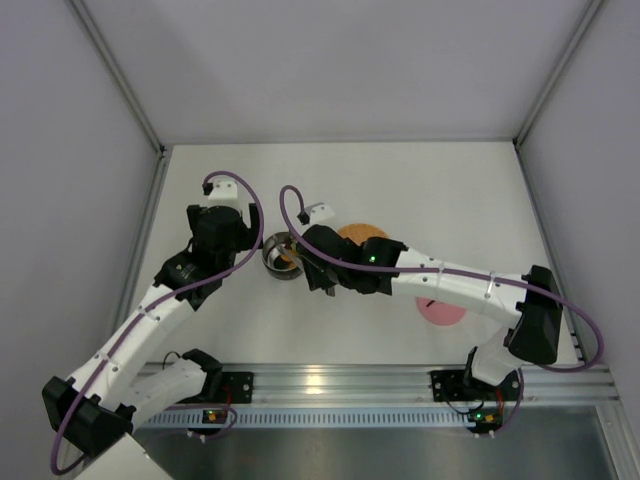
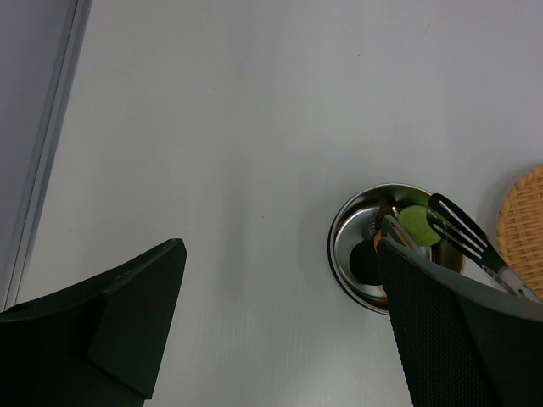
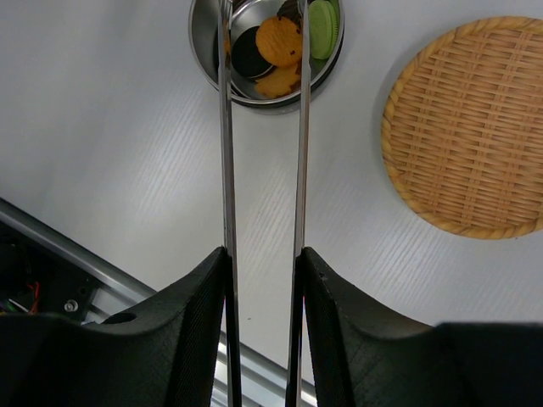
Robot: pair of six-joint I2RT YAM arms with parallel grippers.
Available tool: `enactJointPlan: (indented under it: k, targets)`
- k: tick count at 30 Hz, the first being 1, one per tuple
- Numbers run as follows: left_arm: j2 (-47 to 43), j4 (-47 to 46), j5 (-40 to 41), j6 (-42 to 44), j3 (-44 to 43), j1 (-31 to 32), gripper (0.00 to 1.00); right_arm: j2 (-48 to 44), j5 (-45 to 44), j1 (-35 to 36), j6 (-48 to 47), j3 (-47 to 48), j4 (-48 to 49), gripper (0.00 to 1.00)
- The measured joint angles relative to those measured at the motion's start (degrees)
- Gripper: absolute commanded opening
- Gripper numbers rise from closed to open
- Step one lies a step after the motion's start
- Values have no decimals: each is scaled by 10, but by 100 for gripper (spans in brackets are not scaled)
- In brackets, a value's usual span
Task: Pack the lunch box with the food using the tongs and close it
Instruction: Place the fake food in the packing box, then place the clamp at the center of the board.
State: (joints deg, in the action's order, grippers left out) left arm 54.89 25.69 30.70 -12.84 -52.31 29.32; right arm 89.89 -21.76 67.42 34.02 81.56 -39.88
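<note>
Right end effector (image 3: 263, 259) stretches leftward, holding tongs (image 3: 226, 170) over lunch box (image 3: 202, 58).

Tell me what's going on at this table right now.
The right end effector grips thin silver metal tongs, whose tips reach into the small round shiny steel bowl. In it lie coin-sized round food pieces: orange, black, and a green one next to one tong tip. The left end effector hangs open beside the bowl, holding nothing. The pink domed lid lies off to the side, not yet on the bowl. The flat orange woven disc sits beside the bowl.
</note>
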Motion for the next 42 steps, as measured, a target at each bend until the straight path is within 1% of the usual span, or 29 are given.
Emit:
enactJointPlan:
  k: [6,8,10,12,15,17,20,25,29,36,37,42]
  targets:
    - [0,0,0,0,0,0,99,-6,-12,-5,-3,0,-3,38]
    - [0,0,0,0,0,0,99,-23,-10,-18,-7,-5,-3,38]
    - [0,0,0,0,0,0,99,-53,-8,-46,-11,-17,-1,39]
    - [0,0,0,0,0,0,99,-98,-3,-99,-15,-41,0,39]
    - [0,0,0,0,0,0,99,-162,3,-195,-21,-77,4,39]
    - [0,0,0,0,0,0,99,-183,4,-276,-24,-94,6,39]
    - [0,0,0,0,0,0,99,-193,15,-365,-28,-116,10,38]
    - [0,0,0,0,0,0,99,-155,48,-485,-29,-130,20,38]
    - [0,0,0,0,0,0,99,-89,59,-538,-30,-121,43,38]
    - [0,0,0,0,0,0,99,25,79,-582,-30,-110,86,40]
    - [0,0,0,0,0,0,99,39,82,-585,-30,-109,92,42]
    - [0,0,0,0,0,0,99,99,93,-591,-30,-109,115,45]
